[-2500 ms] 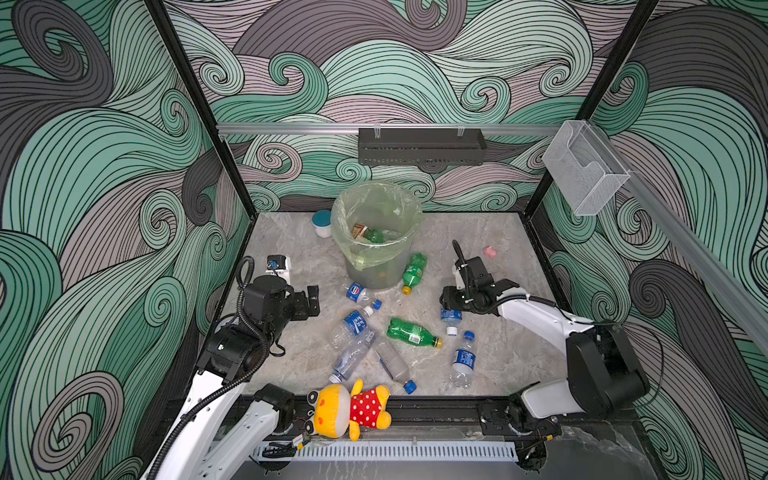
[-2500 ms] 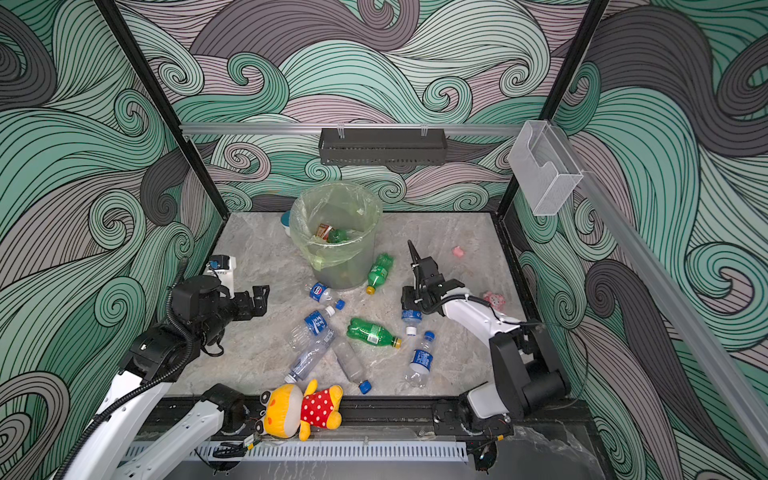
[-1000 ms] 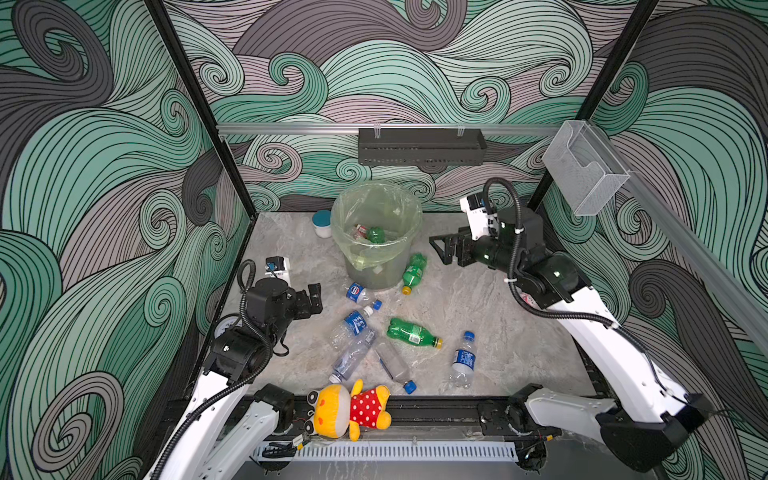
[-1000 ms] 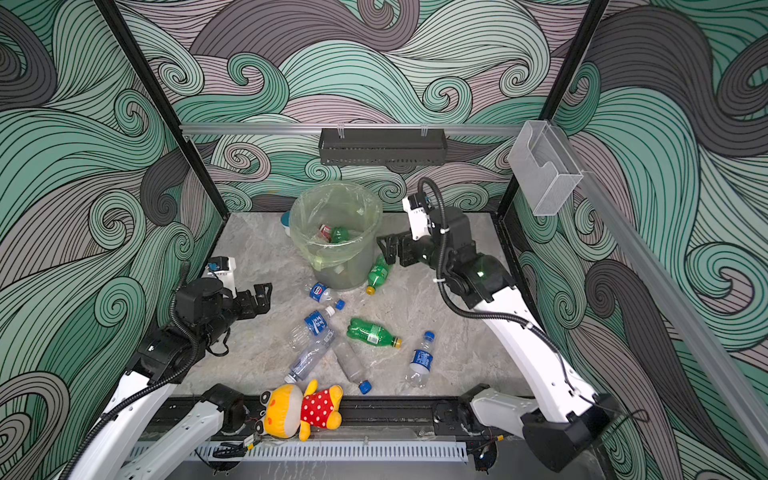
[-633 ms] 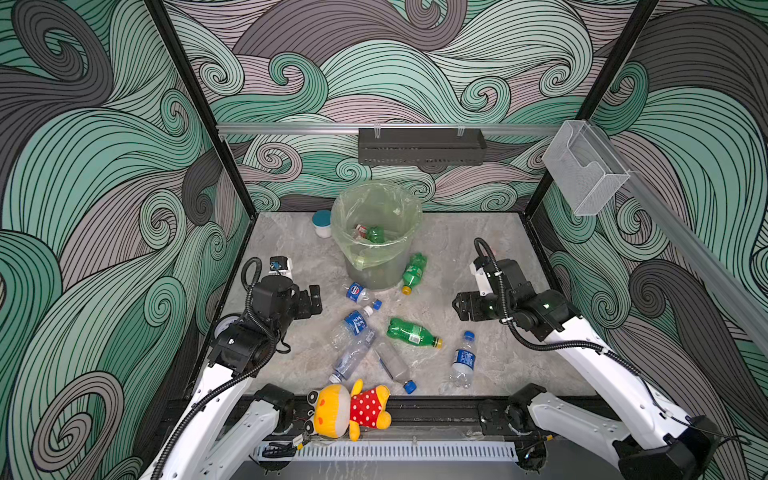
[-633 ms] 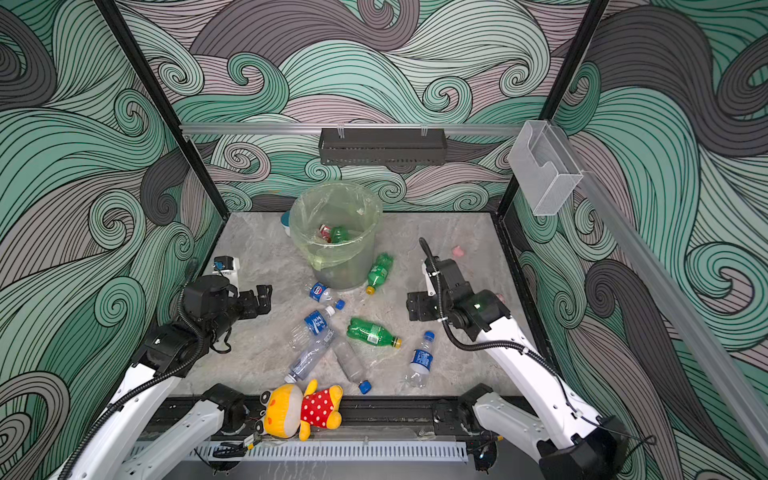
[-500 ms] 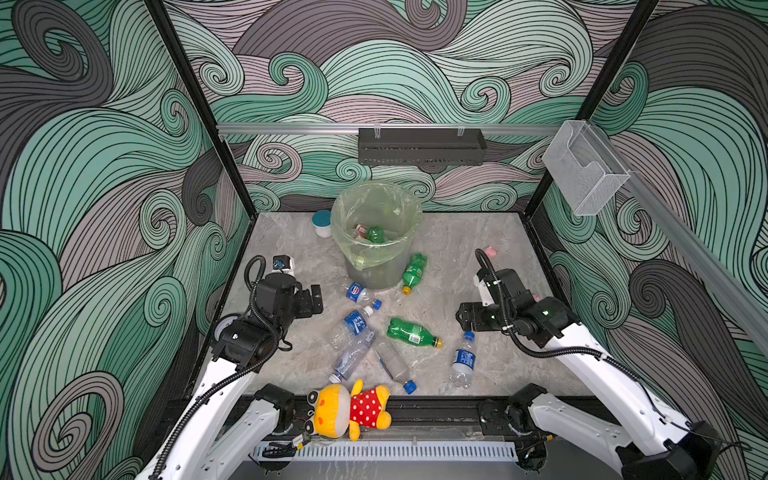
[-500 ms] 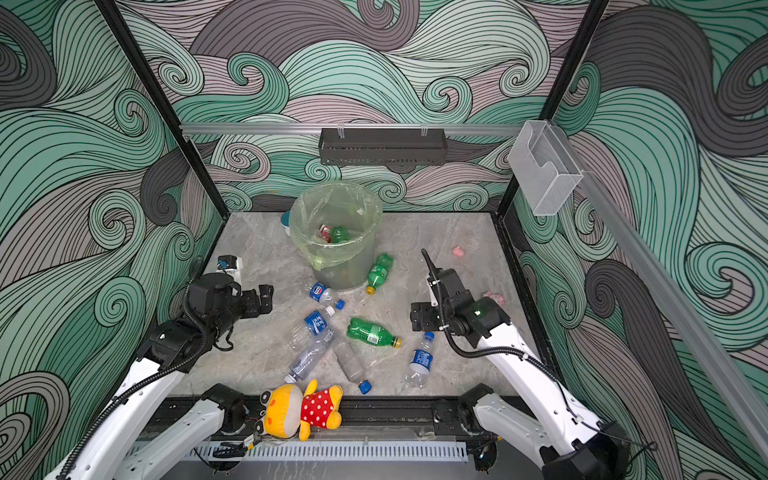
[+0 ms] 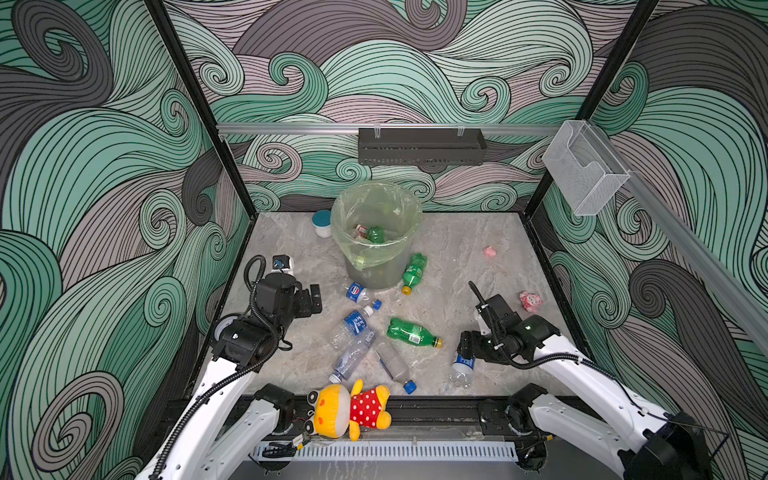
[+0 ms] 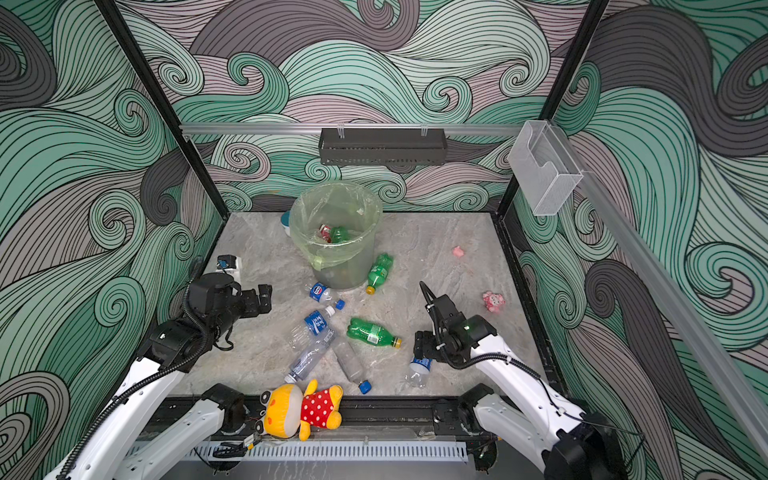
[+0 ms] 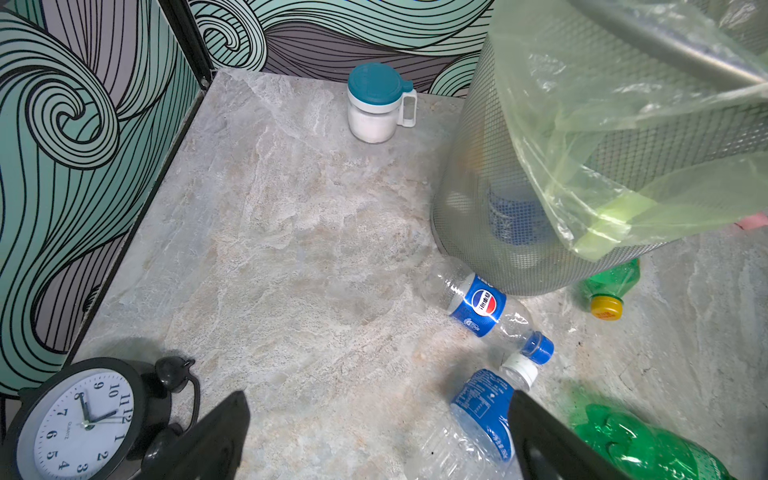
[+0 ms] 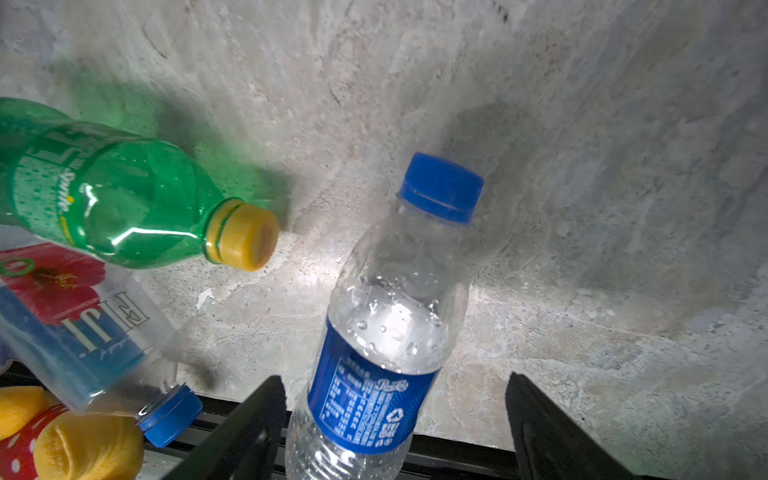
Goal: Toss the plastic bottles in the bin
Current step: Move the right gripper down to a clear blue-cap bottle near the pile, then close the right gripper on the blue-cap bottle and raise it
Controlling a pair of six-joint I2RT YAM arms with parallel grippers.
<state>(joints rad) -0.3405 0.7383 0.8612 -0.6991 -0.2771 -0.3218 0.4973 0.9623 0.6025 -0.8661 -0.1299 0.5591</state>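
Blue-capped bottle (image 12: 386,332): clear, blue label, lying flat on the marbled floor (image 9: 449,257) near the front rail. Sits between the right gripper's fingers, well apart from the bin.
Right gripper (image 12: 392,380): tipped down over the label band. One finger close to the bottle's side, the other clear of it with bare floor between. Unclenched, nothing grasped yet. Label band probably picked as the roundest, stiffest part.
Left gripper (image 11: 378,399): spread wide and empty, hovering over a white-capped bottle (image 11: 478,403). Looks parked idle.
Bin (image 9: 370,272): back centre, upright, yellow-green liner folded over the rim to hold the mouth open. A few bottles (image 9: 374,233) already inside.
Loose on floor: green bottle (image 9: 411,332) just beside the target. Another green bottle (image 9: 413,272) touching the bin's foot. Several clear ones mid-floor.
Not for the bin: plush toy (image 9: 353,409), teal-lidded jar (image 9: 322,222), alarm clock (image 11: 79,419).
Risk: light, round, likely to roll or pop out under an off-centre pinch.
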